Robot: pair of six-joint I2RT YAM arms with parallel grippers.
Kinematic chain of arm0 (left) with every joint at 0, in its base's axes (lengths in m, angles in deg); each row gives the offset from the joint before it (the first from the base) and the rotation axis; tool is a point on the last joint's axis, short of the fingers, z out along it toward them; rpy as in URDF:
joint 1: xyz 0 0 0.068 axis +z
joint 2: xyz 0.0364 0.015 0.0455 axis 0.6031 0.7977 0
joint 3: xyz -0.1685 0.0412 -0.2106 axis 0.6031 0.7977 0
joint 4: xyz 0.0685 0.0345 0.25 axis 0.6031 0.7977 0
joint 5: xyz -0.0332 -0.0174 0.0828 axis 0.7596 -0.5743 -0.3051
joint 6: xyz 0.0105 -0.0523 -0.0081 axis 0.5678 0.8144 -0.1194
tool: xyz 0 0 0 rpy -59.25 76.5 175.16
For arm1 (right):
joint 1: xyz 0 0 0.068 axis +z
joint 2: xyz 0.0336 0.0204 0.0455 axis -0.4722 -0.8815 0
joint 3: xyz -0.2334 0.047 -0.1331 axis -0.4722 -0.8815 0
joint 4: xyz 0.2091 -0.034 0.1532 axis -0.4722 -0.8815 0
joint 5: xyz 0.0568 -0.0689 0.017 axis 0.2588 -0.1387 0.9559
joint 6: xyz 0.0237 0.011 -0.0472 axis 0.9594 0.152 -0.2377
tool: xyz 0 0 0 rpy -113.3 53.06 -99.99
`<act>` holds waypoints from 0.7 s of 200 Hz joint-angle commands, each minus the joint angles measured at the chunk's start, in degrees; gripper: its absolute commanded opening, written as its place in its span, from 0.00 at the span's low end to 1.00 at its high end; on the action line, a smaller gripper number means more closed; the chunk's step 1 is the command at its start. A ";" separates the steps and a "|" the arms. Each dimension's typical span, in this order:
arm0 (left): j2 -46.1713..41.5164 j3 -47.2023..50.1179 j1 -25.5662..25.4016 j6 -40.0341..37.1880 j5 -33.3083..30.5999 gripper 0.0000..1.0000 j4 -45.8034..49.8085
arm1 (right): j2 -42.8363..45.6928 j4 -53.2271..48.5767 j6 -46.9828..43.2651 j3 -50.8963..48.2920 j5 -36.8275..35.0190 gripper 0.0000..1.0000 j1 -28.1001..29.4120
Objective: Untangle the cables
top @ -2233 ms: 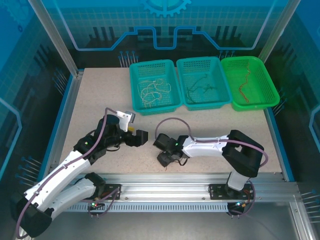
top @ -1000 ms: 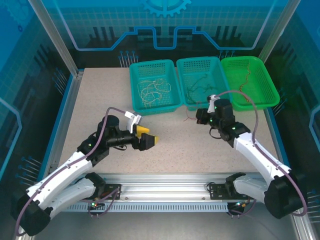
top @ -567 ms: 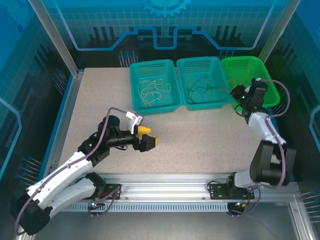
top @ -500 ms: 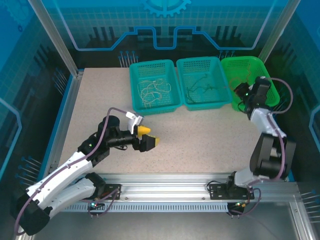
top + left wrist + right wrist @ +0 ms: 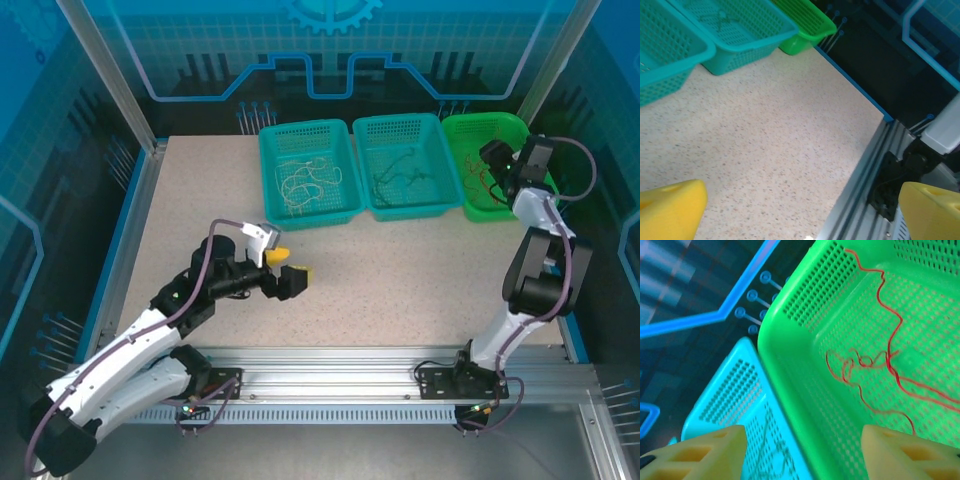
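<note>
Speckled beige worktop (image 5: 200,200) carries three baskets along its far edge, and we judge the sorting close to finished. White cables (image 5: 305,182) lie in the left teal basket (image 5: 315,222), dark cables (image 5: 405,178) in the middle teal basket (image 5: 415,213), and red cables (image 5: 887,360) in the green basket (image 5: 515,212). The right fingers (image 5: 695,452) hang spread over the green basket, on its side nearest the middle one, with nothing between them. The left fingers (image 5: 670,207) are likewise parted and empty, high over the worktop and well short of the baskets.

To do this step well, we would raise the right arm straight up before moving it sideways. That way no finger hooks a red loop or the rim and drags a strand out.

Some things are hard to make out. The red strands cross in small curls, and we cannot tell whether they merely overlie one another or are knotted. One of them runs off the edge of the wrist view. From above, all the cables are thin scribbles, so we cannot say whether the white loops are separate.
</note>
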 commanded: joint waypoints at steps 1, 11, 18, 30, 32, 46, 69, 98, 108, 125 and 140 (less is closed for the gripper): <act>0.14 -0.88 -0.08 -0.35 -21.28 0.99 5.21 | 9.00 -2.15 -6.70 -4.88 1.76 0.63 1.84; 0.51 -1.01 0.05 0.21 -30.74 0.99 6.40 | 13.47 -2.91 -9.13 -8.78 1.28 0.64 2.96; 0.73 -0.61 0.39 -0.69 -34.96 0.99 5.40 | 17.15 -3.16 -10.61 -11.98 0.29 0.65 4.03; 0.82 1.02 1.61 -3.74 -38.74 0.99 1.72 | 23.78 -3.16 -13.40 -17.94 -2.41 0.66 6.41; 0.83 1.27 1.94 -4.14 -39.20 0.99 1.19 | 24.94 -3.00 -13.81 -19.14 -3.22 0.66 7.15; 0.86 2.54 4.09 -7.33 -42.87 0.99 -2.08 | 32.49 -1.92 -17.61 -26.87 -9.49 0.70 12.27; 0.69 6.20 9.07 -12.04 -46.22 0.99 -9.25 | 43.10 2.03 -24.53 -38.30 -20.39 0.76 21.82; 3.69 10.38 14.42 -17.32 -45.42 0.99 -15.64 | 48.24 9.51 -28.55 -48.81 -29.96 0.91 27.03; 5.75 11.36 15.16 -18.76 -46.42 0.99 -17.60 | 45.84 12.96 -29.71 -50.52 -32.10 0.94 27.23; 9.50 13.58 16.64 -20.92 -46.23 0.99 -24.08 | 38.35 17.99 -33.01 -50.32 -33.14 0.99 27.50; 13.44 15.27 18.93 -21.42 -43.97 0.99 -30.79 | 29.85 19.96 -34.93 -47.33 -33.35 1.00 27.64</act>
